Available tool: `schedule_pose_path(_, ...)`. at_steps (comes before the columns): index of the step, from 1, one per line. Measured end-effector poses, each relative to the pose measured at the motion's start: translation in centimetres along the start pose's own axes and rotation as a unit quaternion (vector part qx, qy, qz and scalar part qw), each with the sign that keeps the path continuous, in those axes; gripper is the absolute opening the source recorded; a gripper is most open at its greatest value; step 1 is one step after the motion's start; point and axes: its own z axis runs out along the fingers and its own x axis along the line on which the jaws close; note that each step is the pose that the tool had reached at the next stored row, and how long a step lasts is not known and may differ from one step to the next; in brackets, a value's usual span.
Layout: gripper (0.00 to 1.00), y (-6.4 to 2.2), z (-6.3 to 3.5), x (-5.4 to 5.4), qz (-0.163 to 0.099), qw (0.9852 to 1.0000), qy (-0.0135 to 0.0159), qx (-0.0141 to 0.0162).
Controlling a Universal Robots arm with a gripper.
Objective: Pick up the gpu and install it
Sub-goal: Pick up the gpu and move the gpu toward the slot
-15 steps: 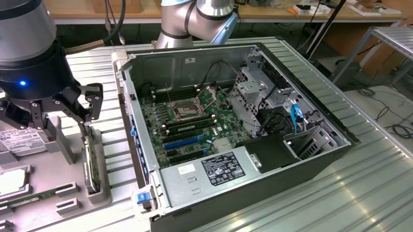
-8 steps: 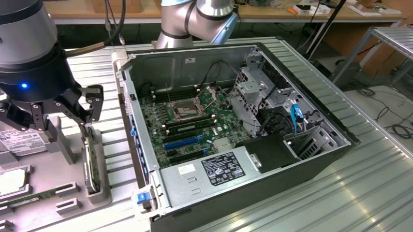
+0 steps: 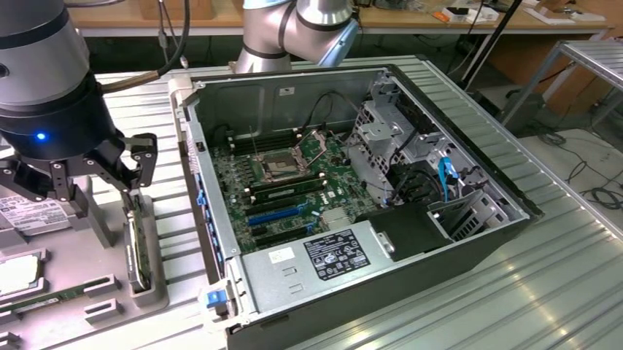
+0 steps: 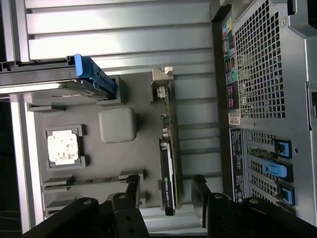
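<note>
Far left on the tray (image 3: 107,266): hard drive (image 3: 28,217), a chip (image 4: 63,147) nearer, and a green memory stick (image 3: 54,297) nearest, all untouched.

Next right is the gripper (image 3: 102,182), hanging above the tray and pointing down. Its fingers (image 4: 131,191) are spread wide and hold nothing, touch nothing.

Key relation: the gpu (image 3: 141,244) sits below the fingers and slightly right of them in the exterior view. It stands on edge in a tray slot, not lying flat. Its long axis runs near to far, parallel to the case side. In the wrist view the card's thin top edge lines up in the gap between the two fingers, one finger on each flat face, with clear space both sides. The fingers are over the card's near end. The silver bracket is at the far end, away from them. Judged: aligned over the card, height gap remains, no contact.

In the way:
- Tray slot posts hug the card at both ends.
- A square grey block on the tray lies just left of the card.

Right of the tray is the open case (image 3: 457,284) on the ribbed table (image 3: 545,292), its rear wall near the card. The board is exposed and the blue slots (image 3: 276,214) look free. Nothing is installed yet.
</note>
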Motion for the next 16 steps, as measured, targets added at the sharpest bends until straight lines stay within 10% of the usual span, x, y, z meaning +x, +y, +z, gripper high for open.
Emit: schedule_pose_path(16,0.54,-0.10,2.14,0.1,0.000,1.0000,0.0000,0.0000)
